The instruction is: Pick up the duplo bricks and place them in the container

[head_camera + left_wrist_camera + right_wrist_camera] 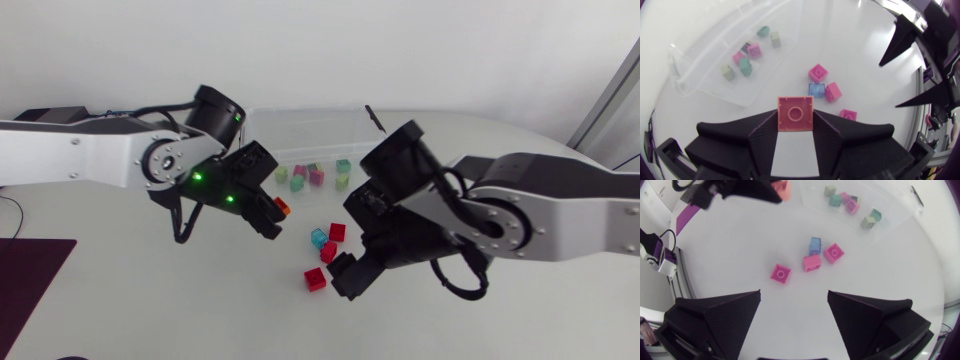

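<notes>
Orange plastic shows between the fingers of the left gripper (795, 126). It is the orange brick (795, 113), clamped from both sides with its hollow underside facing the wrist camera and its far end poking out past the fingertips. In the head view this held brick hangs above the table (150, 310), just short of the container's near wall and not yet over the opening.

The clear container (695, 85) lies further along and already holds several small bricks (744, 66) in green, teal and pink, so part of the job looks done.

Next come four loose bricks on the table in front of the container. There is a blue brick (318, 238), two pink bricks (337, 232) close against it, and a fourth pink brick (315, 279) a little apart on the near side. By my count that leaves the held one to be dropped in and these four to be fetched, so the task seems to be about halfway.

The right gripper (794, 294) is furthest over, its fingers spread wide with nothing between them. It hovers just beside that lone pink brick. From its own camera the brick sits ahead of the fingers, nearer one of them and clear of both. The cluster of three lies further ahead.
</notes>
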Robot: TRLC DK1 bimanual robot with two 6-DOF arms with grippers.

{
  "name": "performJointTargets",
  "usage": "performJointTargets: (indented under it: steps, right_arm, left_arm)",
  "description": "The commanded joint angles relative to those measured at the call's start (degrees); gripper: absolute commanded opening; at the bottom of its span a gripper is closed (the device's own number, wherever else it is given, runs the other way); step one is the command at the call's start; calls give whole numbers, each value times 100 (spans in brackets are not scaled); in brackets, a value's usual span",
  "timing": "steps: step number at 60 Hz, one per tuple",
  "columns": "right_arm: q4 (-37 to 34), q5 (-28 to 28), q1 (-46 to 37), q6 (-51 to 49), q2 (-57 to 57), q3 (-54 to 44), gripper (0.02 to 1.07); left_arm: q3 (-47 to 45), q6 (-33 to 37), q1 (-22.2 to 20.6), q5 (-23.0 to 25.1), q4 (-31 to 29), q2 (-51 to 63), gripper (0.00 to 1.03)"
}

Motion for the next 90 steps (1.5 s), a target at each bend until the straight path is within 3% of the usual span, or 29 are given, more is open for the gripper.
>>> performJointTargets:
  steps: [1,26,51,60,68,74,77,90]
  right_arm:
    - [-128,-31,92,213,415,192,92]
    - [-1068,-172,233,784,2305,1845,90]
    - [-1595,-5,303,1382,3605,2908,87]
    - [-1666,-5,347,1479,3772,3049,75]
    - [-1657,-13,277,1531,3851,2961,57]
    - [-1595,-49,251,1575,3843,2917,42]
    - [-1551,-75,189,1584,3834,2855,26]
    - [-1411,-75,66,1382,3280,2425,21]
  left_arm:
    - [-137,-199,103,53,-50,-466,22]
    - [566,-1377,542,53,1172,-808,22]
    - [918,-1939,771,-202,2077,-422,22]
    - [1059,-1957,789,-281,2227,-211,22]
    - [1146,-1974,789,-290,2306,-114,22]
    - [1182,-1974,789,-290,2358,-26,22]
    - [1190,-1974,762,-325,2429,27,22]
    - [1401,-2009,604,-536,2666,387,23]
